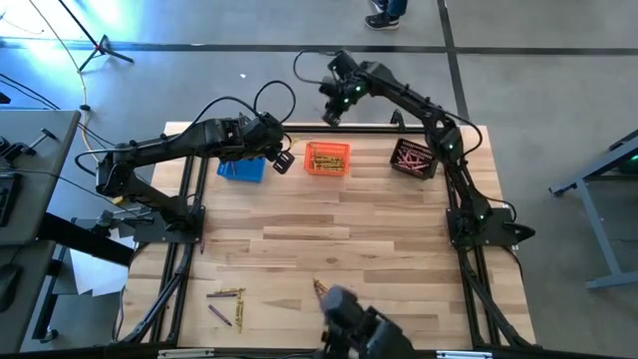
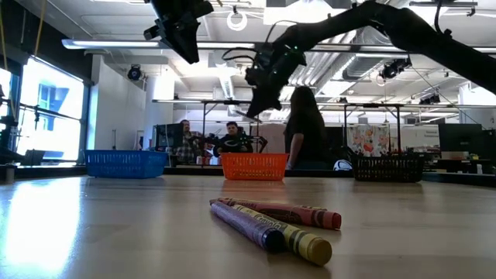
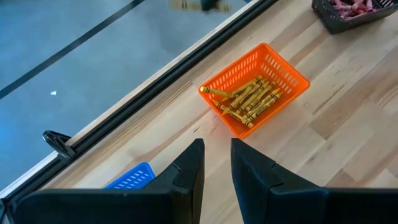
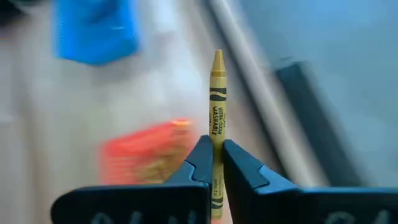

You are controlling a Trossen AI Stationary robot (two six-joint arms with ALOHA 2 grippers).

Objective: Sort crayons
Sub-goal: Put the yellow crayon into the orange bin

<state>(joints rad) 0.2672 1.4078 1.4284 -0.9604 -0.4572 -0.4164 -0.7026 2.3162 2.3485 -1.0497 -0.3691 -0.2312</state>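
The right gripper [image 4: 214,163] is clamped on a yellow crayon [image 4: 217,106], which stands up out of the fingers. It hangs in the air just beyond the orange basket [image 1: 327,160], on the basket's far side near the table's back edge. That basket already holds a heap of yellow crayons [image 3: 247,99]. The step in hand looks like carrying a yellow one to its own basket. The next move calls for bringing the gripper over the basket's opening, lowering, then letting go.

The left gripper [image 3: 216,163] waits just left of the orange basket, above the blue basket [image 1: 242,168], its fingers a narrow gap apart and empty. Loose crayons [image 1: 227,301] lie well apart from the orange basket, near the table's front edge.
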